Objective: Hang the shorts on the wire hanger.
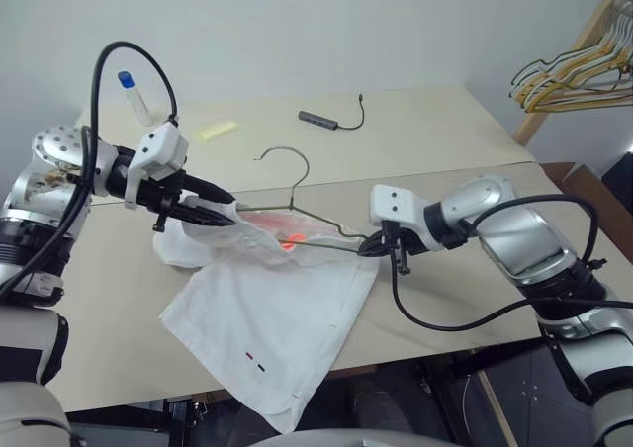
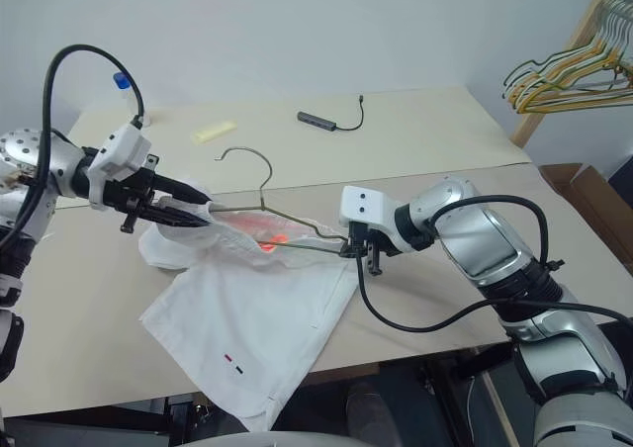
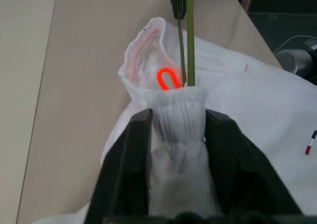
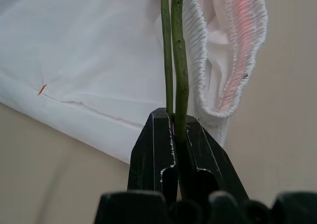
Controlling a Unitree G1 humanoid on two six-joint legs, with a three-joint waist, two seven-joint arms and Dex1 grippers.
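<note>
Only the right gripper grips: the left gripper (image 3: 177, 130) stands open around the shorts' waistband, the right gripper (image 4: 174, 135) clamps the wire hanger (image 1: 297, 202) (one end); the waistband wants stretching wide over the wire.

**Pale counter and what lies on it**

The beige counter (image 1: 465, 140) runs in two sections with a seam across its middle. At centre, toward 6 o'clock, the white shorts (image 1: 267, 328) lie spread, one hem hanging over the near edge. At 12 o'clock rests a small dark bar with a thin cable (image 1: 331, 119). At 11 o'clock lies a pale yellow slip (image 1: 218, 130).
</note>
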